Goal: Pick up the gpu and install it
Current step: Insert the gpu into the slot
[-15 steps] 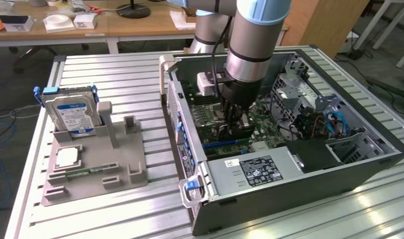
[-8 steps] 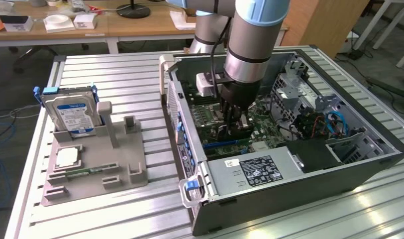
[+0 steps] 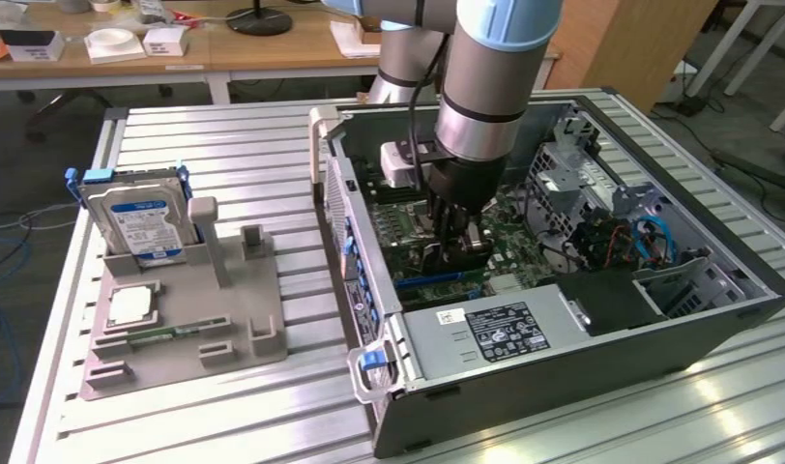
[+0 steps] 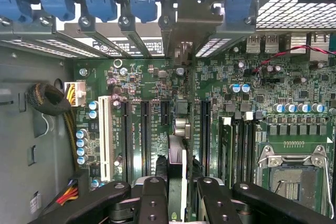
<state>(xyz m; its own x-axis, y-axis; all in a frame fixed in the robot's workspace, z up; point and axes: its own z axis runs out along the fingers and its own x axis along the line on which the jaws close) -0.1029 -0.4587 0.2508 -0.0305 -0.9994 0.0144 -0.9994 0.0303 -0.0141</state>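
My gripper (image 3: 453,246) reaches down into the open computer case (image 3: 366,242), just above the green motherboard (image 3: 515,242). It is shut on the gpu (image 4: 177,158), which the wrist view shows edge-on as a thin card between the two black fingers (image 4: 153,198). The card stands upright over the row of black expansion slots (image 4: 144,135). Its silver metal bracket (image 4: 181,30) lies against the case's rear slot openings, among the blue slot latches (image 4: 100,1). Whether the card's lower edge sits in a slot I cannot tell.
A grey fixture (image 3: 231,319) beside the case holds an upright silver hard drive (image 3: 134,222), a processor chip (image 3: 132,304) and a small green memory stick (image 3: 160,335). Inside the case are the power supply (image 3: 489,329), drive cage (image 3: 586,179), CPU socket (image 4: 291,174) and cables (image 4: 71,98).
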